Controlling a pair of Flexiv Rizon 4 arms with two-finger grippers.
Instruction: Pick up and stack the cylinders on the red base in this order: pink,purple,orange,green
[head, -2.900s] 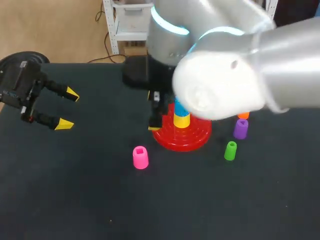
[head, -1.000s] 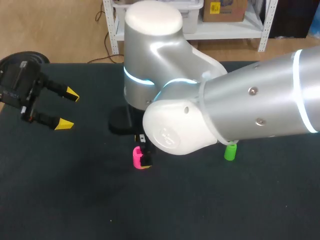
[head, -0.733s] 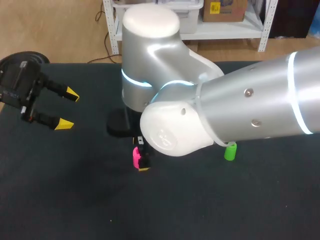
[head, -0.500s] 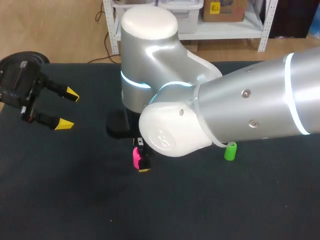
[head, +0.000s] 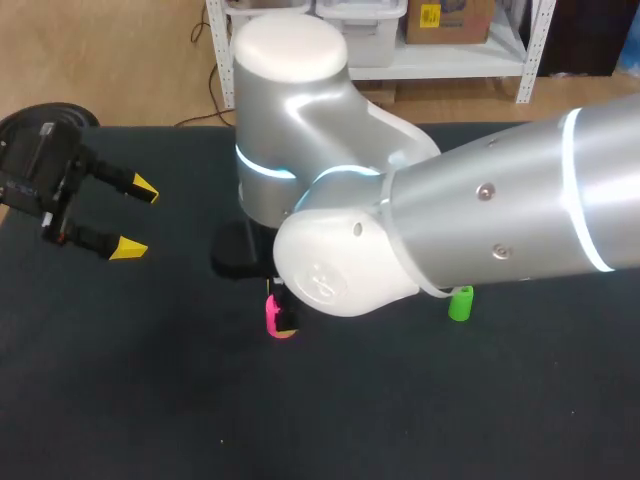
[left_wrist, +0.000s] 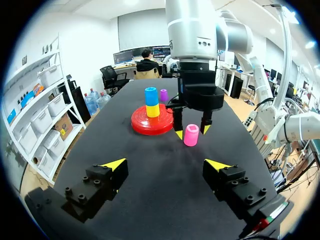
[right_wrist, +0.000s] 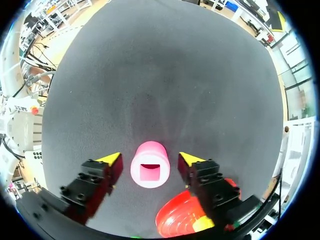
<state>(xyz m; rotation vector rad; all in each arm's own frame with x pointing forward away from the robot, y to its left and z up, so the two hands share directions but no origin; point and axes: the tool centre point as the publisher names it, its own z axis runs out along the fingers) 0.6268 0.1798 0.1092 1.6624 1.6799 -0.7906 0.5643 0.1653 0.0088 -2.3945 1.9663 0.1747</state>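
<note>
Pink cylinder (head: 272, 313) stands upright near the middle of the dark surface (head: 400, 420), its square socket facing up. The right hand (right_wrist: 150, 159) hangs over it with its fingers spread, one yellow tip on each side of the cylinder. The right wrist view shows a gap between each tip and the pink wall, so nothing is pinched. From the left wrist view the tips reach down low beside the cylinder, close to the surface. The red base (left_wrist: 145, 125) sits just beside the pink cylinder, toward the far edge. It carries a yellow cylinder (left_wrist: 152, 109) with a blue cylinder (left_wrist: 151, 95) on top of it. The purple cylinder (left_wrist: 163, 94) stands on the surface beyond the base. In the head view the bulky right arm (head: 450, 230) hides the base and most of its hand. The green cylinder (head: 460, 302) stands upright just past the arm, toward the right edge. The left hand (head: 137, 219) hovers near the left edge, well apart from all the cylinders, its fingers spread wide and holding nothing.
</note>
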